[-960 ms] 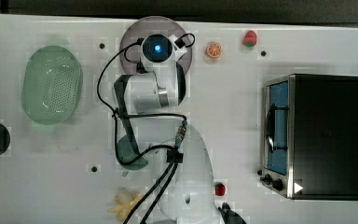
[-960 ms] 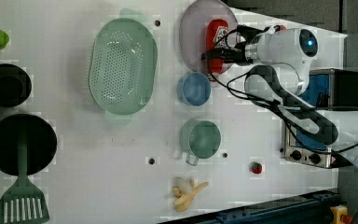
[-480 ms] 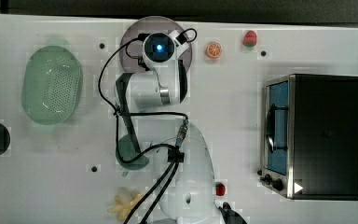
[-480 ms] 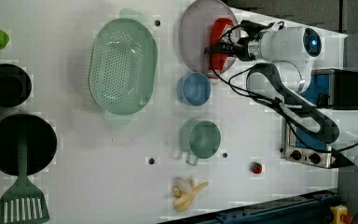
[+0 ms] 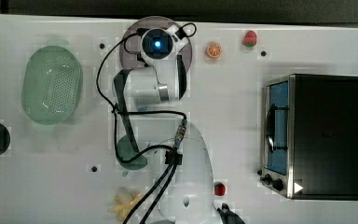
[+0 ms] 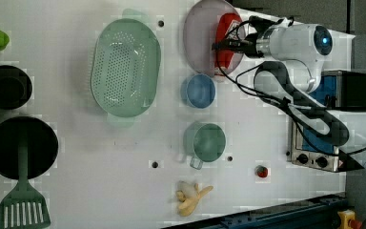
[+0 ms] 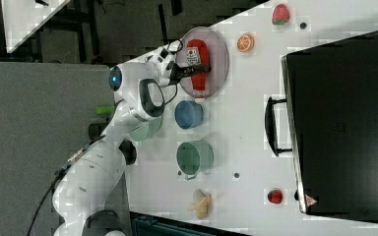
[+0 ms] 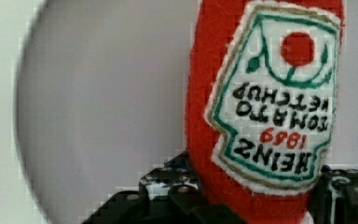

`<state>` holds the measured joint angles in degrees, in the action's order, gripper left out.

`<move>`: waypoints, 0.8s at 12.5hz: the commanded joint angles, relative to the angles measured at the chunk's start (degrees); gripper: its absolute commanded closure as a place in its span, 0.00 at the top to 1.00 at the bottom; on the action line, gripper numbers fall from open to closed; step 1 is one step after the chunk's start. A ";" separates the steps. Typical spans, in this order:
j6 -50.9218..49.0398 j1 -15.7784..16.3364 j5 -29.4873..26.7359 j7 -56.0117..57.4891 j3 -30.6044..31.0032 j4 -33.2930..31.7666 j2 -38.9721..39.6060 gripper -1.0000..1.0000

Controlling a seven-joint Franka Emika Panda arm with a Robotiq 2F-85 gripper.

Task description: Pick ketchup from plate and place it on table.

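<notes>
I have the ketchup point(image 8: 261, 107) lying flat on the plate point(image 8: 107, 102), and in the wrist view its red body runs straight away from the camera, label up, with the near end sitting between the two dark fingers point(image 8: 168, 186). One finger is against the left flank of the bottle in that picture and the other shows at the lower right corner, so they straddle the bottle across its narrow width, at right angles to its long axis. They look drawn in to either side of it; I judge them to be closing on the ketchup, but I cannot say they are firmly clamped yet.

In the right view the plate point(image 7: 216, 59) sits in the upper middle of the frame, the ketchup point(image 7: 199, 61) lies top to bottom on it, and the gripper point(image 7: 193, 70) reaches in from the left across the bottle's middle. In the left view the ketchup point(image 6: 226, 43) is at the top centre of the frame, on the right part of the plate point(image 6: 200, 38), with the gripper point(image 6: 224, 46) coming in from the right.

The bottle is still resting on the plate. To my eye the next move needs a straight lift before carrying it out over the white surface point(image 7: 246, 113), which lies just beyond the plate's rim.
</notes>
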<state>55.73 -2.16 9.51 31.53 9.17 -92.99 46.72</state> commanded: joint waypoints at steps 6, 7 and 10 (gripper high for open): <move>-21.64 -4.03 -10.41 -0.48 0.71 4.97 -16.70 0.60; -23.11 -4.94 -10.41 -0.49 0.66 3.23 -19.03 0.60; -23.15 -7.37 -10.40 -0.50 -0.11 -5.73 -26.33 0.60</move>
<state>33.38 -7.57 -0.89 31.33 9.73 -96.29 20.42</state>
